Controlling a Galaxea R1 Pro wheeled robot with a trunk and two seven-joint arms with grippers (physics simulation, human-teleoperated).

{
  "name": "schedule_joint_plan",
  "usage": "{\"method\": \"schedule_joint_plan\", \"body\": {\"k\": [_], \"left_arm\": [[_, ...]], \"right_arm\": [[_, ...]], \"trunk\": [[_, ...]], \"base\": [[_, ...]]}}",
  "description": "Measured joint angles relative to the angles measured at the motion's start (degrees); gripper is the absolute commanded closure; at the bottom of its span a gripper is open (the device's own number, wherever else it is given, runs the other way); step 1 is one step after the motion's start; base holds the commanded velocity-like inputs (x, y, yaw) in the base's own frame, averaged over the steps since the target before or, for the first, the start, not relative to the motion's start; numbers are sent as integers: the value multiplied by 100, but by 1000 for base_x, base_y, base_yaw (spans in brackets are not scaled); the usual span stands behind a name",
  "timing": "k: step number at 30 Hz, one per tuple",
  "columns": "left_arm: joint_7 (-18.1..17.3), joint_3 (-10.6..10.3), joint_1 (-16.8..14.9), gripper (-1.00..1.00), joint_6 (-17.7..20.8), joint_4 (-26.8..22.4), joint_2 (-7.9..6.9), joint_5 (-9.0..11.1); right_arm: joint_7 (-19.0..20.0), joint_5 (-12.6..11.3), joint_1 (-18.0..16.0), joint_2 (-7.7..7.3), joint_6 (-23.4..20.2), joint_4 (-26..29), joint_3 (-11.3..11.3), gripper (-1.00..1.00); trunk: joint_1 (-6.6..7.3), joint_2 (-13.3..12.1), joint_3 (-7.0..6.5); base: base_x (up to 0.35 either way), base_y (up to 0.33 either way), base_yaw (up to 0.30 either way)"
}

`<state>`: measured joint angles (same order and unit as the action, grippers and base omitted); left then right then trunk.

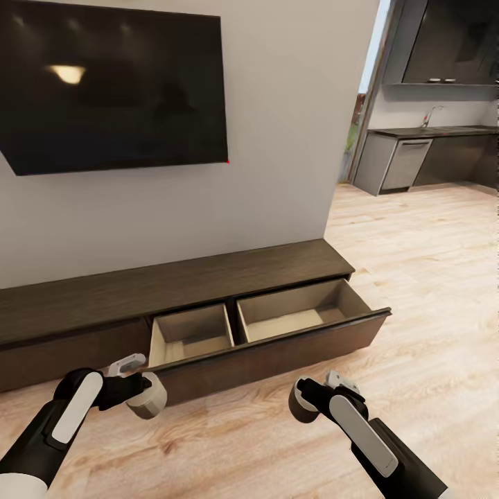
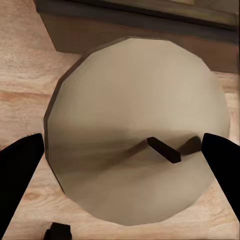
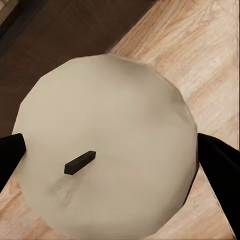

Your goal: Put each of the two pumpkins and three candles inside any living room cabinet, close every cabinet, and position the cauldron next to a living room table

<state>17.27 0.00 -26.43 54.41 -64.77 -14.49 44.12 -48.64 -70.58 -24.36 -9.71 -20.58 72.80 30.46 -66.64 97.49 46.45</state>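
a candle (image 1: 149, 400) is grasped in the left gripper (image 1: 142, 388), another (image 1: 302, 400) in the right gripper (image 1: 315, 395); the cabinet's open drawer (image 1: 277, 313) lies just ahead.

Even, bright render lighting, sharp throughout; lamp glare on the dark wall screen (image 1: 111, 83); soft shadows only.

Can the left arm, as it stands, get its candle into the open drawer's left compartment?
Probably yes. The left gripper holds a candle just in front of the open drawer of the cabinet. The left compartment lies open above and beyond it; only the drawer front must be cleared.
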Motion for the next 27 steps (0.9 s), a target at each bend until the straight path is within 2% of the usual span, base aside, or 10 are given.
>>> {"method": "schedule_joint_plan", "body": {"k": [10,19,27], "left_arm": [[0,0,0,100,-5,-10,0,3],[9,-28,2,100,-6,-147,0,-24],[21,-212,3,100,-1,-166,3,-24]], "right_arm": [[1,1,0,0,0,-1,1,100],[2,1,0,0,1,-1,1,100],[-1,8,-2,1,0,-11,3,100]], "trunk": [[1,0,-1],[3,0,-1],[2,0,-8]], "base": [[37,-308,-6],[261,-209,1],[239,-236,144]]}}
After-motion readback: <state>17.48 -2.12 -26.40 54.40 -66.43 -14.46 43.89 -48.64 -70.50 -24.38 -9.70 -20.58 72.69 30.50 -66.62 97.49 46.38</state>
